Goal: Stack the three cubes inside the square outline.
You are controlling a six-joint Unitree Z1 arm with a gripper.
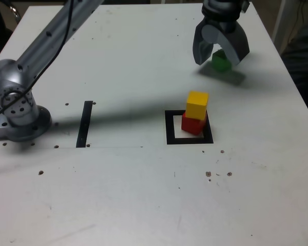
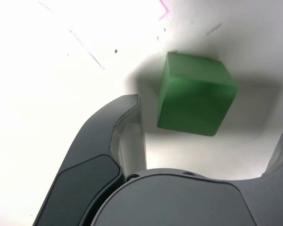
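Exterior view: my gripper (image 1: 222, 51) is over the far side of the table (image 1: 143, 205), toward this view's right, jaws spread wide and holding nothing. The green cube (image 1: 220, 61) sits on the table right under them, partly hidden by the fingers. Nearer the camera, the square outline (image 1: 169, 128) already has the red cube (image 1: 193, 123) in it with the yellow cube (image 1: 197, 104) on top, turned a little off the red one's edges. The black strip (image 1: 84, 123) toward this view's left plays no part.

Wrist view: green cube (image 2: 195, 96) is centred between my two fingers (image 2: 104, 155), clear gap on both sides, no contact visible. It sits rotated relative to the jaw line.

Step in hand, by my read: lining up for the pick of the last cube. Two of three look done. Next move calls for squaring the jaws to two flat faces, dropping straight down, then closing. After that, a gentle place on yellow, since that stack is slightly skewed and could tip.
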